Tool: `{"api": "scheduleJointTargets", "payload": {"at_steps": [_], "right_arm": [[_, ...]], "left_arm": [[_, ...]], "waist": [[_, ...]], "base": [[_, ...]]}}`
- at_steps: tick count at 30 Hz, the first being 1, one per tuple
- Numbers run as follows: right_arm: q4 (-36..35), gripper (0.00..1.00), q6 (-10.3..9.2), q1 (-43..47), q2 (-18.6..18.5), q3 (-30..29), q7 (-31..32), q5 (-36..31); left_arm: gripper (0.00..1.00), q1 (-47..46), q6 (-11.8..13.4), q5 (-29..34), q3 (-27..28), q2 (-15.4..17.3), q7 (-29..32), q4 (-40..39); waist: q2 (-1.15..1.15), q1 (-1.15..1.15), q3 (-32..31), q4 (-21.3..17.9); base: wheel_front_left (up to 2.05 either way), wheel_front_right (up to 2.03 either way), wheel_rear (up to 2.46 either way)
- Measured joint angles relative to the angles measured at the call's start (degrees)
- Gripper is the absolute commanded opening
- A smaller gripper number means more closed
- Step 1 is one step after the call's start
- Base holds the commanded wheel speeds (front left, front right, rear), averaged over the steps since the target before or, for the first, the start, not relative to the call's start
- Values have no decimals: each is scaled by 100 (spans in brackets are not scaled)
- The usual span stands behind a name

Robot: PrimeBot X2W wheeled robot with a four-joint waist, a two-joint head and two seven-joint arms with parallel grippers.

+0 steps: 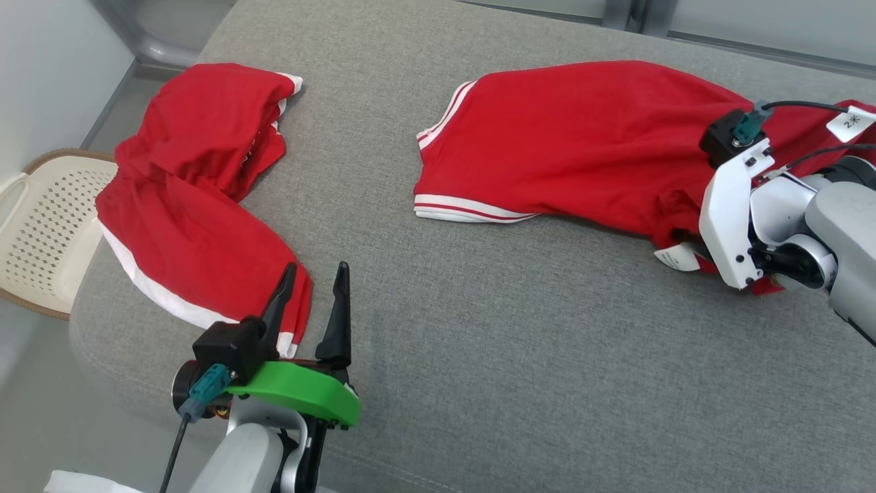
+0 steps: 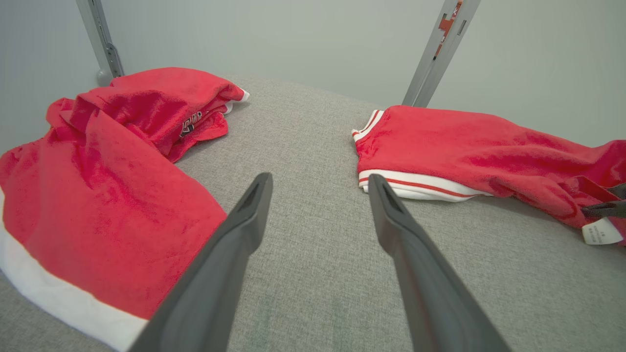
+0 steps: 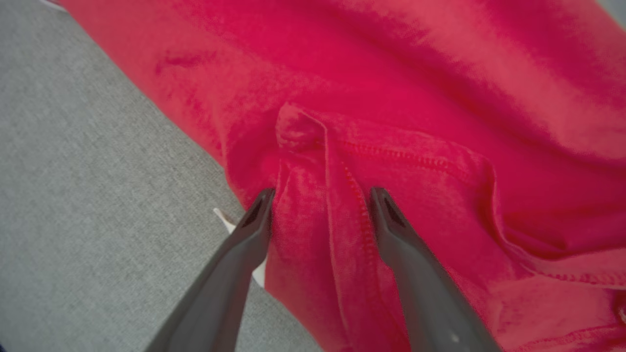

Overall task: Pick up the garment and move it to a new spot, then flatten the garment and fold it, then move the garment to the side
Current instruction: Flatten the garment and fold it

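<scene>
Two red garments lie on the grey cushion (image 1: pixel 479 356). Nearest, the left gripper (image 1: pixel 316 268) hovers with its fingers spread wide, just beside the white hem of the left garment (image 1: pixel 191 226). Further off, the right gripper (image 3: pixel 323 191) sits spread over a stitched fold of the right garment (image 1: pixel 582 137), not pinched yet. Risk imo: closing on that thin ridge catches one layer only, so it slips out or drags bunched.
</scene>
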Motion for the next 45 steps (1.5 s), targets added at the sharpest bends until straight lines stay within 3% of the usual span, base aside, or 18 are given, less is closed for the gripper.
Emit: {"api": "scheduleJointTargets", "payload": {"at_steps": [1, 5, 12, 20, 29, 32, 33, 34, 40, 45], "right_arm": [[20, 0, 0, -26, 1, 22, -23, 53], [58, 0, 0, -46, -21, 157, -254, 221], [-88, 0, 1, 138, -54, -107, -1559, 599], [-543, 0, 0, 1101, -171, -732, -3093, 1040], [-865, 0, 0, 2391, -378, -1245, -4176, 1189], [-825, 39, 0, 2776, -256, -1340, -4309, 1271], [-755, 96, 1, 2875, -204, -1380, -4346, 1272], [-672, 100, 0, 2963, -142, -1437, -4388, 1308], [-190, 100, 0, 3300, 116, -1828, -4651, 1303], [-365, 100, -1, 3591, 223, -2406, -4885, 1098]], "left_arm": [[100, -1, 1, 0, 9, 2, -1, 9], [100, 1, 12, 0, 43, 49, -3, 54], [100, 62, 58, 0, 81, 211, 10, 51], [100, 296, 177, -18, 116, 450, 199, -180], [100, 443, 258, -33, 96, 591, 387, -424], [100, 456, 263, -38, 65, 590, 430, -460], [100, 458, 263, -40, 58, 591, 435, -464], [100, 458, 263, -40, 52, 593, 449, -468], [100, 478, 303, -54, 60, 653, 463, -488], [100, 602, 355, -87, 103, 711, 458, -527]], "waist": [[0, 0, 10, -3], [0, 0, -9, -78], [0, 0, -265, -364], [0, 0, -607, -935], [0, 0, -828, -1618], [0, 0, -870, -1806], [0, 0, -882, -1864], [0, 0, -893, -1918], [0, 0, -956, -2141], [0, 0, -1063, -2256]], "base": [[0, 0, 0], [0, 0, 0], [0, 0, 0], [0, 0, 0], [0, 0, 0], [0, 0, 0], [0, 0, 0], [0, 0, 0], [0, 0, 0], [0, 0, 0]]}}
